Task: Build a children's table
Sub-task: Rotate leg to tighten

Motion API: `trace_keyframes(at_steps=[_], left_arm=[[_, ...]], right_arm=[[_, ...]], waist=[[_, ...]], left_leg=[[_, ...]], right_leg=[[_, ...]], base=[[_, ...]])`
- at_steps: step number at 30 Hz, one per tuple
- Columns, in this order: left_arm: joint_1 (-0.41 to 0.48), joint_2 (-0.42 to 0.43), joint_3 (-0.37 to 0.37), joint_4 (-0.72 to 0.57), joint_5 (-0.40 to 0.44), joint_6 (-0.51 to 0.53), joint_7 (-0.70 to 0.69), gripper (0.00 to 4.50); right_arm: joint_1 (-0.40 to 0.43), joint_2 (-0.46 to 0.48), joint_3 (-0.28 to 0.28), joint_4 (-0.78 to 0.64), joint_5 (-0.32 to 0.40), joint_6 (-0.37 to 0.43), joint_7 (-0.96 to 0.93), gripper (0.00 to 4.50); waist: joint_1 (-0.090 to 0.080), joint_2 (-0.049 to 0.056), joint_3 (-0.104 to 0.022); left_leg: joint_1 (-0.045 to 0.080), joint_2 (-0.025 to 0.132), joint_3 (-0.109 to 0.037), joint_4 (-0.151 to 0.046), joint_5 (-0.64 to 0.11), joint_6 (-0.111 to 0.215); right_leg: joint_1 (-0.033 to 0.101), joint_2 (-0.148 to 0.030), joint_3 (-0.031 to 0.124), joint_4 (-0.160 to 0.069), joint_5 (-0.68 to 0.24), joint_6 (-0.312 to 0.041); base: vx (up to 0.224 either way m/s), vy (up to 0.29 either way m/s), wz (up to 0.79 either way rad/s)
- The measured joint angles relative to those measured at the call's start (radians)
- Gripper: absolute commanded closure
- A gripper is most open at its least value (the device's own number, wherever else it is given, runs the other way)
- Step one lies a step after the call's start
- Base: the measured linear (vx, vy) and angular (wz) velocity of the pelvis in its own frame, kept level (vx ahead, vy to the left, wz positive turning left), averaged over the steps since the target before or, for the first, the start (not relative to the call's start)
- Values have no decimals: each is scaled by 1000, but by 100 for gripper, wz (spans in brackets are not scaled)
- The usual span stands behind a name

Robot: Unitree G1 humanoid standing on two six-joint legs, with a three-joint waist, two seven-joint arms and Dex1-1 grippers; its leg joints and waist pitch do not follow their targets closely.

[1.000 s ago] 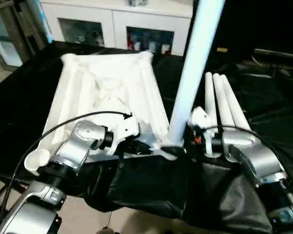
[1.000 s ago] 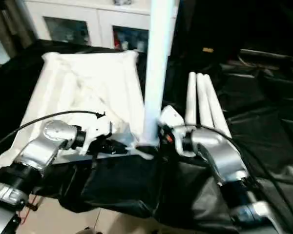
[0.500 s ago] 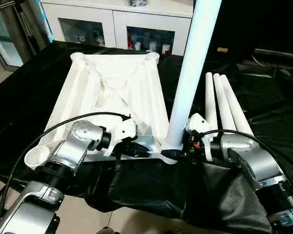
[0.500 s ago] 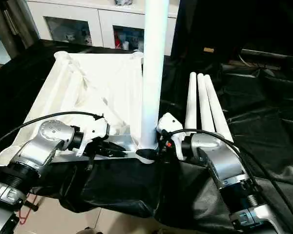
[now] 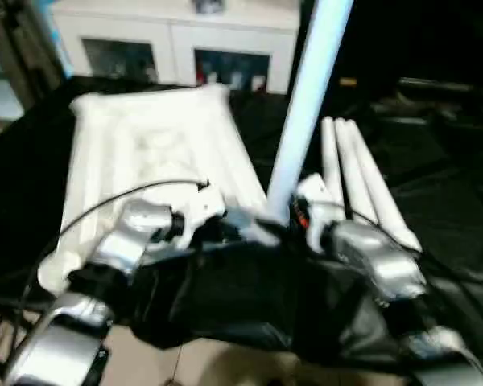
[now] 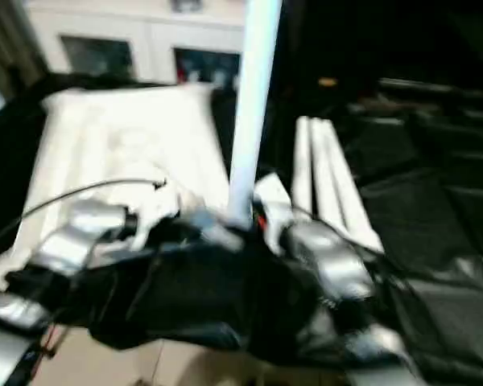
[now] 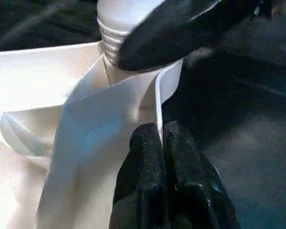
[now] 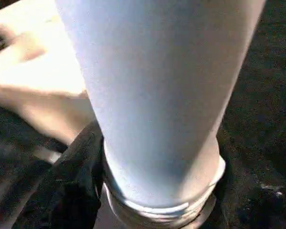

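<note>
Upright leg [image 5: 306,96] top cut off, right hand [image 5: 294,219] gripping its base, left hand [image 7: 162,143] closed against tabletop [image 5: 145,145].

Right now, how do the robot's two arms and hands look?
Both arms are silver metal with rounded joints and white housings near the wrists. A thin black cable loops over the left arm. The right arm shows a small red-orange mark. The left hand has two black, rounded fingers.

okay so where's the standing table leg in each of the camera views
Left eye view: standing leg rises right of centre, beside the tabletop.
Right eye view: the leg sits centre.
Left wrist view: its ribbed foot is visible, part covered by a black finger.
Right wrist view: the shaft spans the frame.
Shared landmark: the tabletop's near corner socket.
</note>
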Motion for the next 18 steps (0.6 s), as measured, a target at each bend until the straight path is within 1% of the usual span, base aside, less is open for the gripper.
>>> trace_keyframes(at_steps=[5, 9, 10, 11, 14, 16, 17, 18], left_arm=[[-28, -62, 10, 43, 24, 21, 137, 450], [-34, -75, 13, 51, 33, 20, 155, 450], [-34, -75, 14, 51, 34, 20, 157, 450], [-34, -75, 16, 52, 35, 19, 159, 450], [-33, -75, 12, 51, 35, 4, 145, 450], [-31, -72, 9, 49, 35, -12, 119, 450], [-28, -69, 8, 44, 34, -21, 100, 450], [-19, -64, 7, 33, 27, -30, 74, 450]], right_arm=[[-76, 69, -47, 128, -15, -51, -177, 174], [-88, 79, -61, 162, -25, -86, -197, 174], [-93, 81, -64, 172, -26, -92, -197, 118], [-99, 82, -67, 185, -27, -104, -195, 118], [-102, 81, -69, 198, -27, -124, -180, 83], [-101, 73, -72, 200, -27, -130, -150, 83], [-93, 54, -66, 186, -27, -131, -105, 83], [-72, 24, -47, 152, -26, -131, -48, 83]], waist=[[9, -1, 0], [11, -1, -1], [11, -1, -1], [10, -1, -1], [12, -1, 0], [15, 0, 0], [18, 0, 0], [22, 0, 0]], left_leg=[[0, 0, 0, 0, 0, 0], [0, 0, 1, 0, 0, 1], [0, 0, 1, 0, 0, 1], [0, 0, 1, 0, 0, 1], [-1, 0, 1, 0, 0, 1], [-1, 0, 1, 0, 1, 1], [-1, 0, 1, 0, 1, 1], [-1, 0, 1, 0, 1, 2]], right_leg=[[1, 0, 0, 0, 1, -1], [1, 0, 1, 0, 3, -5], [1, 0, 1, 0, 3, -5], [1, 0, 1, 0, 3, -5], [0, 0, 1, 0, 3, -5], [0, 0, 1, -1, 3, -5], [-1, 0, 1, -1, 3, -5], [-1, 0, 1, -1, 3, -5]], base=[[0, 0, 0], [0, 0, 0], [0, 0, 0], [0, 0, 0], [0, 0, 0], [0, 0, 0], [0, 0, 0], [0, 0, 0]])
